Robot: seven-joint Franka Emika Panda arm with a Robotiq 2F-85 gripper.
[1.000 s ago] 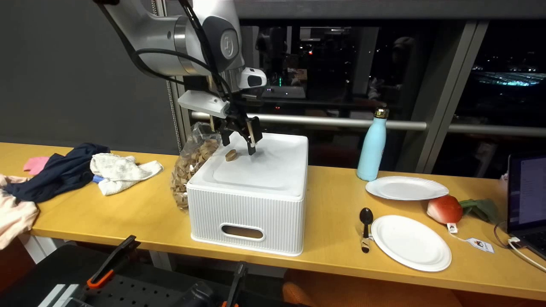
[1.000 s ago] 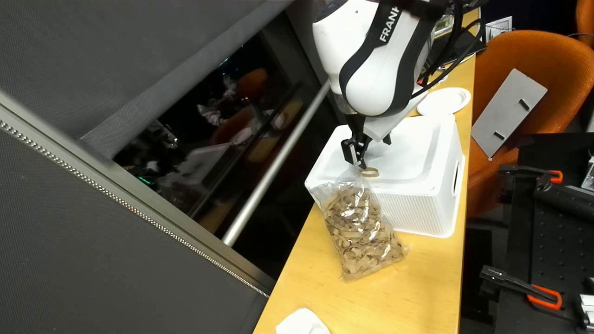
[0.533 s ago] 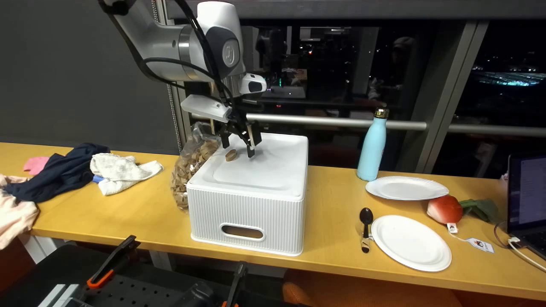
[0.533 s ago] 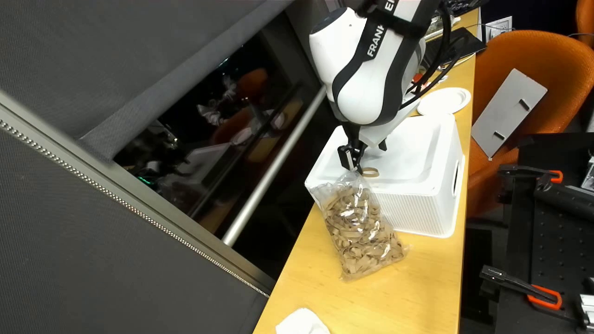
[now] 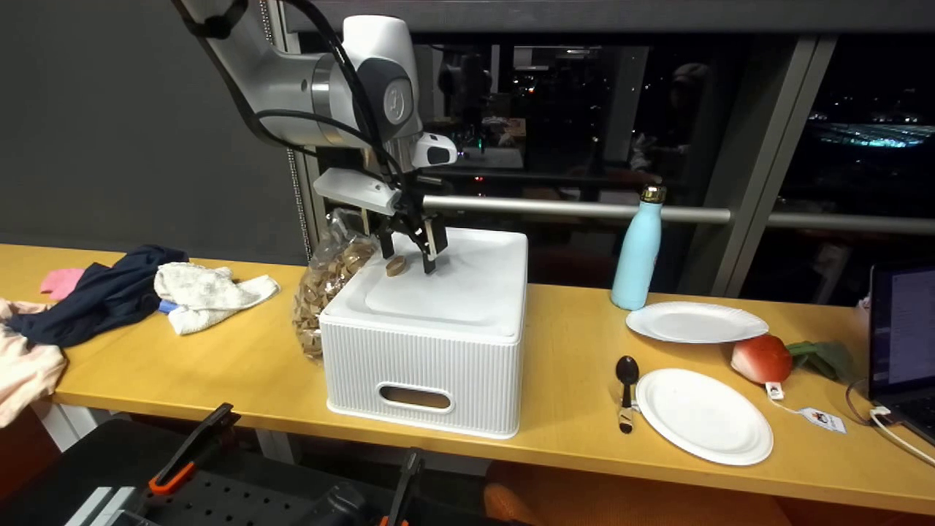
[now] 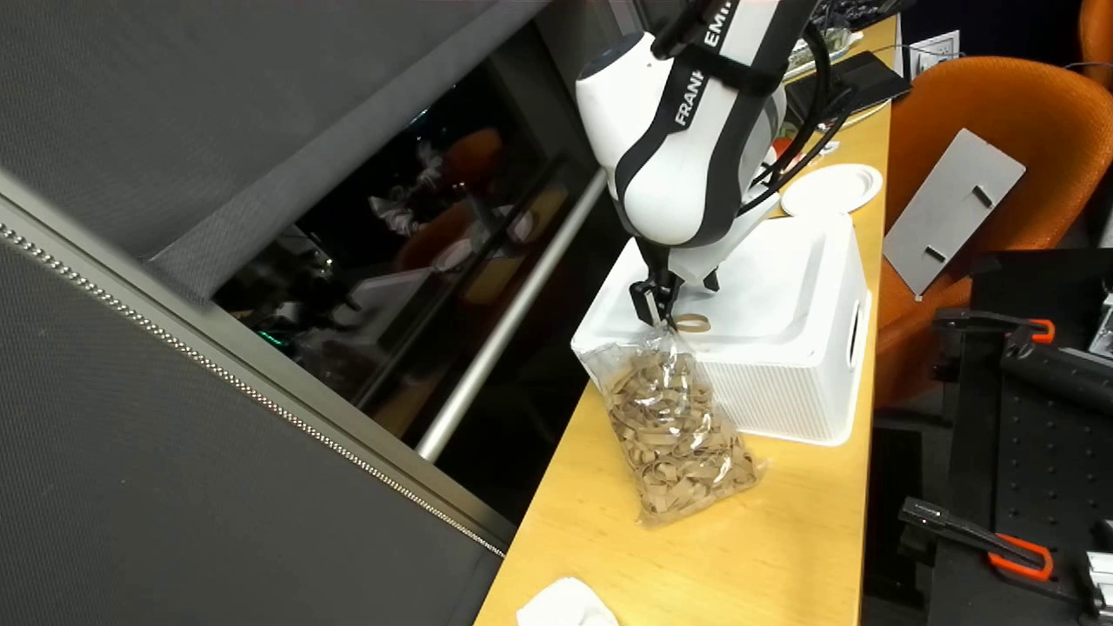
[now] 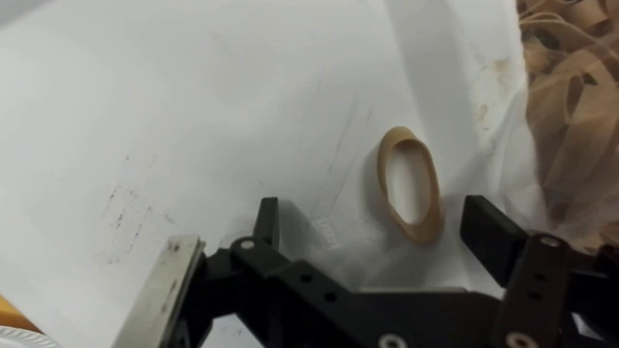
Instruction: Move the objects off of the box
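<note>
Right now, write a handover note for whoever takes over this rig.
Black two-fingered claw: open, low over the white ribbed box, holding nothing.
Tan oval band: on the box top, within the claw's opening in the wrist view.
Clear plastic bag of tan bands: beside the box.
Done: no removal confirmable; band not yet gripped.
Left: grip the band and set it off the box.

"What's your box (image 5: 427, 354) like?"

"White, rib-sided, its slotted wall facing six o'clock in an exterior view."

"And on it?"

"From here I see one tan band (image 5: 396, 268) near ten o'clock on top: an oval loop, its opening turned upward."
</note>
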